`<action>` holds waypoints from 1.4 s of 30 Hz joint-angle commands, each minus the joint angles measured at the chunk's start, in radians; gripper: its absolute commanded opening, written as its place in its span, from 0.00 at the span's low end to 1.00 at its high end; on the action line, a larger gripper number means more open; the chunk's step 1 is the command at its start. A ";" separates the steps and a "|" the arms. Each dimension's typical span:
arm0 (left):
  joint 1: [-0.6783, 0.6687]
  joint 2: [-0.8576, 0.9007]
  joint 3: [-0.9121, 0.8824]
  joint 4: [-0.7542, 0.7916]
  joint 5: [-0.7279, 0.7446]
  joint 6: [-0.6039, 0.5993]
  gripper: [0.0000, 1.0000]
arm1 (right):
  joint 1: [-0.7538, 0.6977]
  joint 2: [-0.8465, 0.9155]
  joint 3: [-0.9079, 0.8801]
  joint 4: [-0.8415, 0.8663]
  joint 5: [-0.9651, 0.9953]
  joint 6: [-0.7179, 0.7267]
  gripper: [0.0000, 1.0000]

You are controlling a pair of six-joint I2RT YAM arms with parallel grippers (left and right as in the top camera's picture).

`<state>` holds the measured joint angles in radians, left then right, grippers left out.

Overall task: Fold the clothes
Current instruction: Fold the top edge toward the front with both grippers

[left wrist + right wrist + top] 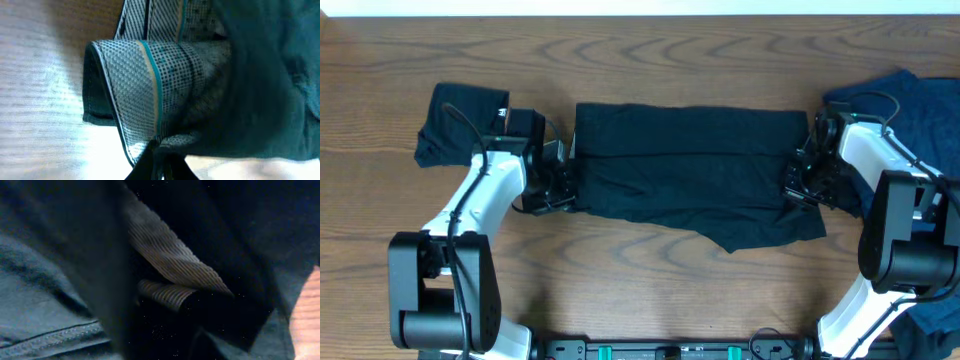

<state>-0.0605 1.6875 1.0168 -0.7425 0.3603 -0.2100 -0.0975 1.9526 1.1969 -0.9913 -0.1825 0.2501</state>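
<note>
A black garment [690, 160] lies spread flat across the middle of the table, one of the clothes. My left gripper [563, 182] is at its left edge, shut on the cloth. In the left wrist view the jaws [161, 162] pinch a fold just below a grey patterned waistband [145, 75] with a teal stripe. At the garment's right edge my right gripper [802, 188] is shut in the cloth. The right wrist view is very dark: black fabric and a ribbed band [170, 255] crowd the fingers, which are hard to make out.
A folded black garment [460, 120] sits at the back left, beside my left arm. A heap of dark navy clothes [920, 110] lies at the right edge, partly under my right arm. Bare wooden table [650, 270] shows in front.
</note>
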 commanded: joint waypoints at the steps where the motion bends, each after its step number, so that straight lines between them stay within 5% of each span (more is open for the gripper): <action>1: 0.005 -0.008 -0.062 0.081 -0.014 -0.014 0.06 | 0.018 0.014 -0.032 0.084 0.081 0.026 0.01; 15: 0.005 0.025 -0.190 0.484 -0.221 -0.069 0.06 | 0.120 0.126 -0.032 0.430 0.067 0.026 0.01; 24: 0.005 0.117 -0.190 0.734 -0.223 -0.046 0.06 | 0.157 0.127 -0.032 0.637 0.067 0.026 0.01; 32: 0.005 0.000 -0.148 0.652 -0.222 -0.046 0.06 | 0.148 0.075 0.003 0.626 -0.053 -0.017 0.01; 42: 0.005 -0.372 -0.133 0.416 -0.219 -0.048 0.06 | 0.135 -0.184 0.097 0.278 -0.074 -0.064 0.01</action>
<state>-0.0597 1.3880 0.8616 -0.2867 0.1497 -0.2623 0.0433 1.8782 1.2518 -0.6617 -0.2363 0.2085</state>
